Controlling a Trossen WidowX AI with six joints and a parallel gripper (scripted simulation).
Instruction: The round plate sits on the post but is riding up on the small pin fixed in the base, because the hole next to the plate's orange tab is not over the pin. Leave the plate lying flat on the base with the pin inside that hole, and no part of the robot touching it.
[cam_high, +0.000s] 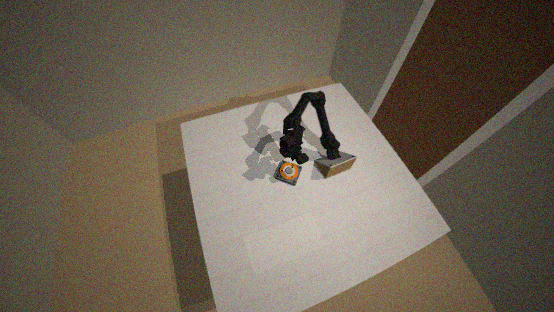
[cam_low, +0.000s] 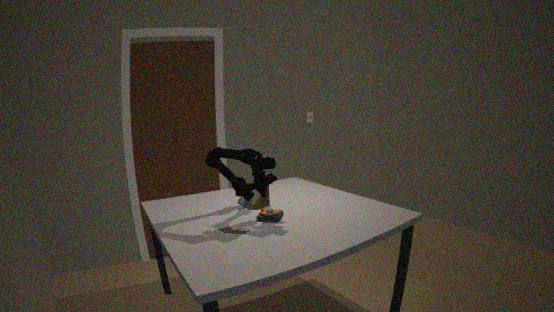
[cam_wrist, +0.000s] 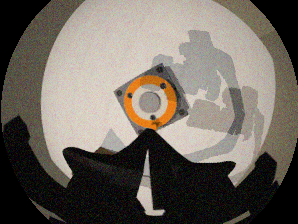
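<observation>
The round plate, showing as an orange ring (cam_high: 281, 172) (cam_low: 263, 213) (cam_wrist: 127, 106) with a pale inner part, sits around the grey post (cam_wrist: 149, 102) on the dark grey square base (cam_high: 294, 182) (cam_low: 270, 219) (cam_wrist: 181, 104). Small dark spots show on the plate in the wrist view, with a darker mark at the ring's lower edge. Which is the hole, where the pin is, and whether the plate is tilted cannot be told. My gripper (cam_wrist: 149, 132) is shut and empty. It points down above the base's near edge in the wrist view; contact with the plate cannot be made out.
The arm's own wedge-shaped mount (cam_high: 341, 167) stands beside the base on the white table (cam_high: 350, 225) (cam_low: 320, 230). The arm's shadow falls on the table on the far side of the base from the mount. Walls and a brown door (cam_low: 172, 120) stand beyond the table.
</observation>
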